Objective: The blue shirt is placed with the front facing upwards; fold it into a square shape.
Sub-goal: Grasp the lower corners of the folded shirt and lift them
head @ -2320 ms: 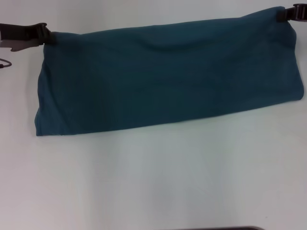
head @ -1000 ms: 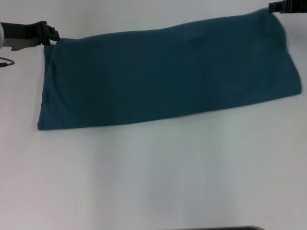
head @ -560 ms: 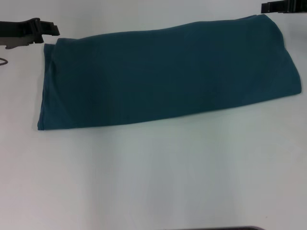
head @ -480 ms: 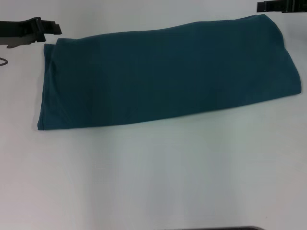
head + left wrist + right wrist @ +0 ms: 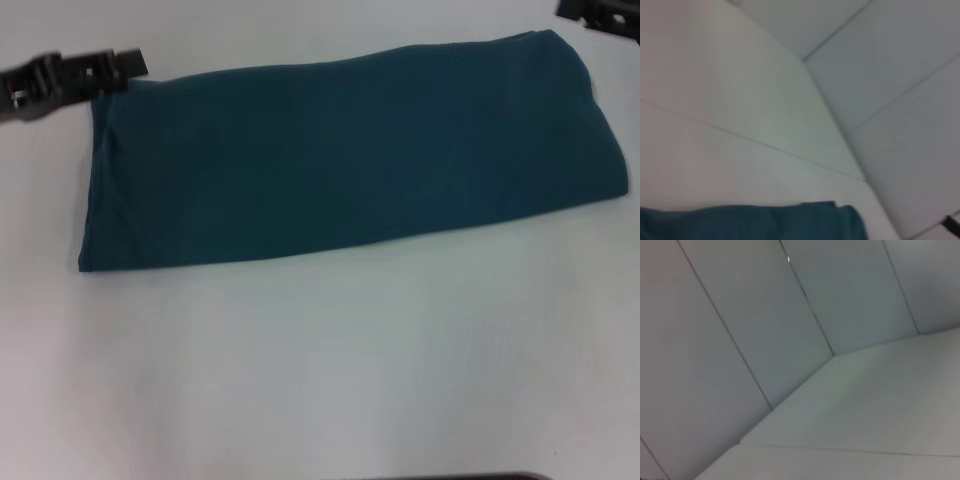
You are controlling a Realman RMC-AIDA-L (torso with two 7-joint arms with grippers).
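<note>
- Left gripper (image 5: 128,65): dark, reaching in from the left edge of the head view, tip just beside the shirt's far left corner. It looks clear of the cloth, though contact cannot be ruled out. Whether its fingers are spread or closed cannot be told.
- Blue shirt (image 5: 340,160): dark teal-blue cloth folded into a long flat band on the white bench (image 5: 320,370), running from beside the left fingers across to near the right fingers. Its long edges tilt, the right end lying farther from the robot than the left. The left end is squared, with a visible fold line just inside it; the right end is rounded at its far corner. No lettering, collar or sleeves show on the upper face. The left wrist view shows one corner of the shirt (image 5: 755,222) lying flat on the bench, with pale panelled walls behind.
- Right gripper (image 5: 597,14): dark, only partly in view at the top right corner of the head view, just beyond the shirt's far right corner and apart from it. The state of its fingers cannot be told.
</note>
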